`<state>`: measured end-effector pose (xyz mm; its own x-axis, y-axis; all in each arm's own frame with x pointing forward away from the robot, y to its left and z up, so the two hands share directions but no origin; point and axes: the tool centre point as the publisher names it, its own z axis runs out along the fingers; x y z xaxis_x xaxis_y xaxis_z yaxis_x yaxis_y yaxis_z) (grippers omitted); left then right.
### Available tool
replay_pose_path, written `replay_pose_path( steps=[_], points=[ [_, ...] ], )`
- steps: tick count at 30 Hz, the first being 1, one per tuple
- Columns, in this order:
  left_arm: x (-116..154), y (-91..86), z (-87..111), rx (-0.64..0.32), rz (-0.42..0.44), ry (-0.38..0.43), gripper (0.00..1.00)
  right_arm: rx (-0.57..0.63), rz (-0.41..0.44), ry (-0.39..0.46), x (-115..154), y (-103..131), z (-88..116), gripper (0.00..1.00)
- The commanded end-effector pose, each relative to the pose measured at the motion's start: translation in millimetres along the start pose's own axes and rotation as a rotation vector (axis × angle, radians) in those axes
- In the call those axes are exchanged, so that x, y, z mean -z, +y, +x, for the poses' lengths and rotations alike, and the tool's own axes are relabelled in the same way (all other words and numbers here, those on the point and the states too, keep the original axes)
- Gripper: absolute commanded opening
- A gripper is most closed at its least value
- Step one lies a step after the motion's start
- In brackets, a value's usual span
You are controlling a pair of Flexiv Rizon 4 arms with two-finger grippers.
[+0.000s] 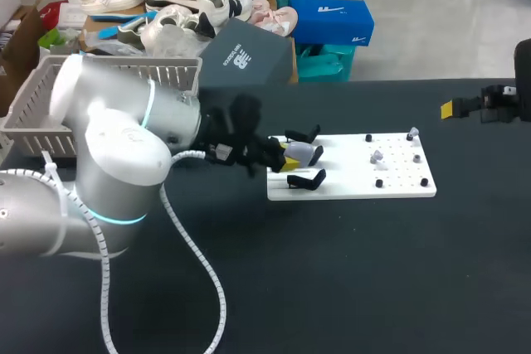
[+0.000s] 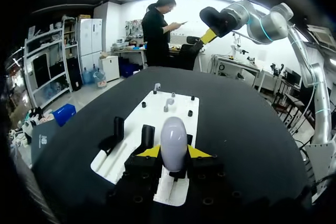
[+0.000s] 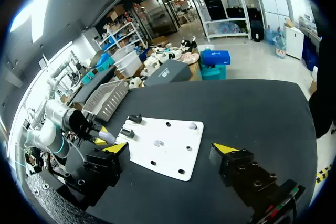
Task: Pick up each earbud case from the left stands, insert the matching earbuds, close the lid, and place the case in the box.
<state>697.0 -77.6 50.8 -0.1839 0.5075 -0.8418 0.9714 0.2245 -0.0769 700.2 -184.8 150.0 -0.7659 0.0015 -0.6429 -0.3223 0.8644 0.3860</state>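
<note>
Left jaws: closed on the earbud case point(image 2: 174, 142), a yellow tip point(image 2: 150, 151) pressed to each of its sides; in the head view they sit at the middle of the frame, on the end of the left arm point(image 1: 124, 155)
Earbud case: pale and rounded, upright between the tips; over the left end of the white board point(image 1: 398, 186); whether it touches anything beneath it cannot be told
Stands: three black stands on the board's left end; one point(image 1: 304, 133) just above the case in the head view, one partly behind it, the other point(image 1: 309, 179) just below it
Earbuds: two small pale pieces on the board's right half; one point(image 1: 377, 156) near its middle, one point(image 1: 412, 133) at its upper right corner
Right jaws: wide open, gripping nothing; at the right edge of the head view, well apart from the board
Basket point(image 1: 29, 109): white, slatted; upper left of the head view, partly behind the left arm
Table point(image 1: 348, 288): black; it carries the board
</note>
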Motion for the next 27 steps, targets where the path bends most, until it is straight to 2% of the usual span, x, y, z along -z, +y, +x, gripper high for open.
replay_pose_path(
  steps=[1,6,13,17,22,27],
  points=[
    [23,-26.0,-1.0,0.023,-0.097,-0.029,0.0,0.001,0.0,0.0,0,0,0,1.0],
    [37,-35.9,-11.4,0.075,-0.103,-0.059,0.0,0.001,0.0,0.0,0,0,0,1.0],
    [54,-47.7,-18.6,0.071,-0.054,-0.111,0.0,0.005,-0.003,-0.001,-1,2,1,1.0],
    [60,-54.1,-21.4,0.044,0.004,-0.138,0.0,0.046,-0.016,-0.006,-5,14,3,1.0],
    [60,-58.2,-23.7,-0.008,0.084,-0.171,0.0,0.09,-0.025,0.063,-11,35,4,1.0],
    [50,-56.4,-27.4,-0.048,0.112,-0.19,0.0,0.14,-0.051,0.129,-15,60,9,1.0]
  ],
)
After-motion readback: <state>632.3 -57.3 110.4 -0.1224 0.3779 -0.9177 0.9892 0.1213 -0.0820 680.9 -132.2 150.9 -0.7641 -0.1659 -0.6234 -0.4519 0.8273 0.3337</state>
